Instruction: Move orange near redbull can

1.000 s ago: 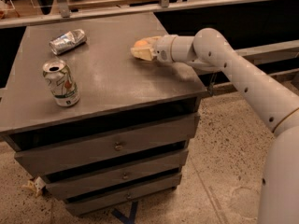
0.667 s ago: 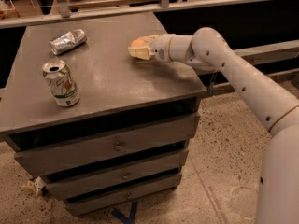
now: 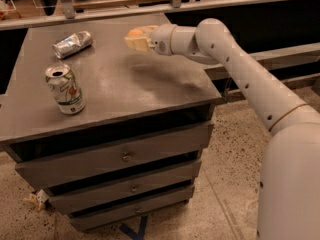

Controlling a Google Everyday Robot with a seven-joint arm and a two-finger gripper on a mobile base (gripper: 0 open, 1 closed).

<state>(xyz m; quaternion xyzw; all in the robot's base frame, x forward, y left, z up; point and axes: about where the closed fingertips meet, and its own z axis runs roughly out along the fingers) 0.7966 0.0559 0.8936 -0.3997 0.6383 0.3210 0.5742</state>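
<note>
The orange is held in my gripper above the back middle of the grey cabinet top; only a small part of the fruit shows between the cream fingers. The redbull can is a crumpled silver can lying on its side at the back left of the top, to the left of my gripper. My white arm reaches in from the right.
A white can with green and red markings stands upright at the front left of the top. The cabinet has three drawers. A shelf rail runs behind the cabinet. Speckled floor lies to the right.
My gripper has moved left and slightly back with the orange, closer to the silver can. Both cans have stayed in place.
</note>
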